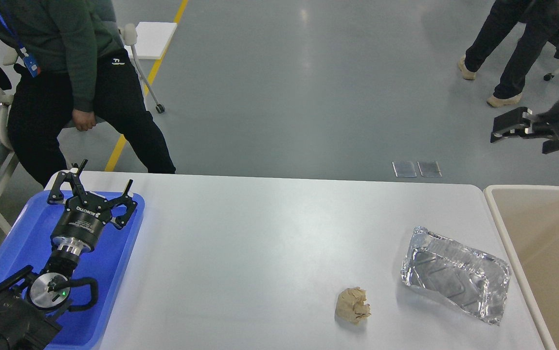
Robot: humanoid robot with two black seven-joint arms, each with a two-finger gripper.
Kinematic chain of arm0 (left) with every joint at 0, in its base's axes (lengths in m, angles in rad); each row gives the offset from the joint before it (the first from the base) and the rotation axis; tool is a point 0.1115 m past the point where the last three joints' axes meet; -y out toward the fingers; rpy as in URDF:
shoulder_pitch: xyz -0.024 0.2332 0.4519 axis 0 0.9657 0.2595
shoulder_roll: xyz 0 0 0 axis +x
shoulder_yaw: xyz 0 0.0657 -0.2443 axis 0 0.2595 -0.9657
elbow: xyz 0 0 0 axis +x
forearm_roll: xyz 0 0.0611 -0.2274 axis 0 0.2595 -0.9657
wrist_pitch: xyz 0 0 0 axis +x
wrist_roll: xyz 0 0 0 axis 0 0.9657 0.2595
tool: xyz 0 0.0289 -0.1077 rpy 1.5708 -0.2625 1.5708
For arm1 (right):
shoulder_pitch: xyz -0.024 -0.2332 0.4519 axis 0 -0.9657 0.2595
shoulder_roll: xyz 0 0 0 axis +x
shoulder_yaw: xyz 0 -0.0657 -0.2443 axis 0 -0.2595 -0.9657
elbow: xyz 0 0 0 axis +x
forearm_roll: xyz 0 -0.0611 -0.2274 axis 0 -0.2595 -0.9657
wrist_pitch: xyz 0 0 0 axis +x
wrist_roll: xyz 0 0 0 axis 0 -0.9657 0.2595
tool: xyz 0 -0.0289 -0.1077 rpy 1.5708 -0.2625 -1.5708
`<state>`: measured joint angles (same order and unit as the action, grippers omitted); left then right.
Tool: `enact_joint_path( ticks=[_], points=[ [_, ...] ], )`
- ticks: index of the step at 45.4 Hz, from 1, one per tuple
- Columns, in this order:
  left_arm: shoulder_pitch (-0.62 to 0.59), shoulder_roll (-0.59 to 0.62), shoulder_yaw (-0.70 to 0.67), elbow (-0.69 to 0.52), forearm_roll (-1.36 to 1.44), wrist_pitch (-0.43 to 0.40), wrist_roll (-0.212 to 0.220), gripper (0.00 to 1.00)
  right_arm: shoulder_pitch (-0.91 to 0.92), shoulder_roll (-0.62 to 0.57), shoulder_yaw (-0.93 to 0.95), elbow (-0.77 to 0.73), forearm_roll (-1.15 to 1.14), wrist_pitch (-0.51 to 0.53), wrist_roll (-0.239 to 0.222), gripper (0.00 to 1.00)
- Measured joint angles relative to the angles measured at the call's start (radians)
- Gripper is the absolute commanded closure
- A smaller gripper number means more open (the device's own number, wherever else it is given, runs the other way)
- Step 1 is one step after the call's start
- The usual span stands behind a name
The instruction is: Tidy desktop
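The white desktop carries a crumpled silver foil container at the right and a crumpled beige paper ball near the front, left of the foil. My left gripper is open and empty, hovering over the far end of the blue tray at the left. My right gripper comes in from the right edge, high above the floor beyond the table's far right corner. It is seen side-on and I cannot tell how its fingers stand.
A beige bin with a cream rim stands against the table's right edge. A person sits just beyond the table's far left corner. Another person stands at the far right.
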<state>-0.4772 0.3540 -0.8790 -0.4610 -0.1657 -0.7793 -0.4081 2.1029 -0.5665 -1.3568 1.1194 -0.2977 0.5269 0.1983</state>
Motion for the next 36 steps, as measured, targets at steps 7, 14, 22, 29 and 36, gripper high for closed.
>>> enact_joint_path(
  ticks=[7, 14, 22, 29, 36],
  points=[
    [0.000, 0.000, 0.000, 0.000, 0.000, 0.000, 0.000, 0.01, 0.054, 0.014, 0.000, 0.066, -0.001, 0.063, 0.000, 0.00],
    [0.000, 0.000, 0.000, 0.001, 0.000, 0.000, 0.000, 0.01, 0.117, 0.029, 0.010, 0.152, -0.002, 0.095, -0.001, 0.00],
    [0.000, 0.000, 0.000, 0.001, 0.000, 0.000, 0.000, 0.01, 0.155, 0.074, 0.018, 0.209, -0.002, 0.111, 0.000, 0.00],
    [0.000, 0.000, 0.000, 0.001, 0.000, 0.000, 0.000, 0.01, 0.170, 0.106, 0.030, 0.247, -0.001, 0.118, 0.000, 0.00],
    [0.000, 0.000, 0.000, 0.001, 0.000, 0.000, 0.000, 0.01, 0.173, 0.137, 0.044, 0.280, -0.001, 0.122, 0.000, 0.00]
  ],
)
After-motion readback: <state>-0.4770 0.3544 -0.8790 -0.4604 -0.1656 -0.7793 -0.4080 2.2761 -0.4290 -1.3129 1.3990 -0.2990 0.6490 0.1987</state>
